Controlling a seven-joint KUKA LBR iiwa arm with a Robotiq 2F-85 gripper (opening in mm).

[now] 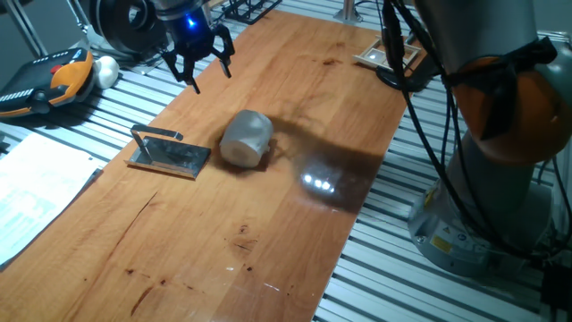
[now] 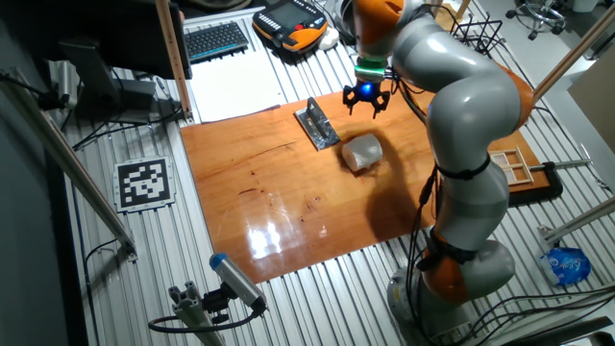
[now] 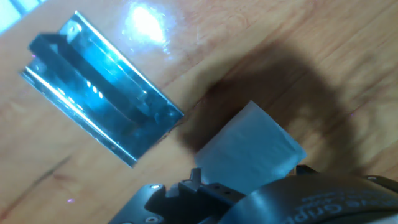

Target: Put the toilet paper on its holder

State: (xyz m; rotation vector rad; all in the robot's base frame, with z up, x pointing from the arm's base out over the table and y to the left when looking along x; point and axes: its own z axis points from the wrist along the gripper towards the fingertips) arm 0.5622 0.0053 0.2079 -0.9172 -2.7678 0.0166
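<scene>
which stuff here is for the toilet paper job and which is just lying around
For the job:
toilet paper
holder
gripper, jaws open, empty

Just lying about:
orange pendant
white ball
wooden tray
keyboard
paper sheets

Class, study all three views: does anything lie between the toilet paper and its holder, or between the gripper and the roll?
Nothing visible does. The toilet paper lies beside the holder with only bare wood between them, and the open gripper hangs above with clear air down to the roll.
</scene>
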